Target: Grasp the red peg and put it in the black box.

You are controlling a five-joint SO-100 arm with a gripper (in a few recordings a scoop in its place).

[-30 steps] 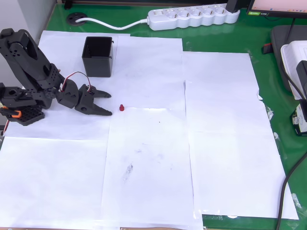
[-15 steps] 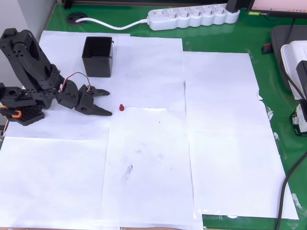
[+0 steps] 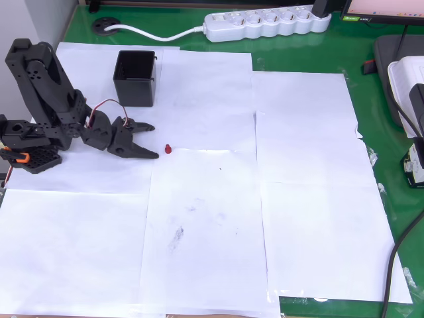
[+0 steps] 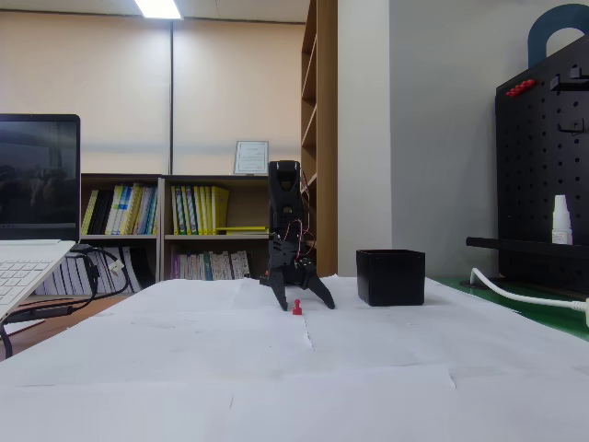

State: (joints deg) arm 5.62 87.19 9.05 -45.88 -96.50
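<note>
From overhead, the arm is reaching low across the white paper sheets (image 3: pixel 199 218) covering the green tabletop (image 3: pixel 371 132), with its hand (image 3: pixel 151 140) pointing right toward the red peg (image 3: pixel 167 149). The two fingers are standing apart in a V, one tip lying upper and one lower in the picture. The peg is sitting on the paper just beyond the lower fingertip, not yet between the fingers and not touched. The black box (image 3: pixel 136 78) is standing open-topped above the hand in this view, near it and well apart from the peg. A white power strip (image 3: pixel 265 23) is lying along the top edge.

In the fixed view, looking along the tabletop, the hand (image 4: pixel 296 296) is straddling the space behind the peg (image 4: pixel 296 308), its fingers splayed downward and outward, tips close to the paper. The peg is standing upright in front of them. The box (image 4: pixel 391 277) is sitting to the right.

The risk, as I judge it, is the peg's smallness: if the lower fingertip is advancing slightly off line, it could be nudging the peg away or tipping it rather than bracketing it. Closing too high could be pinching only the top and letting it slip out. Tips this low could also be catching and dragging a paper edge.
</note>
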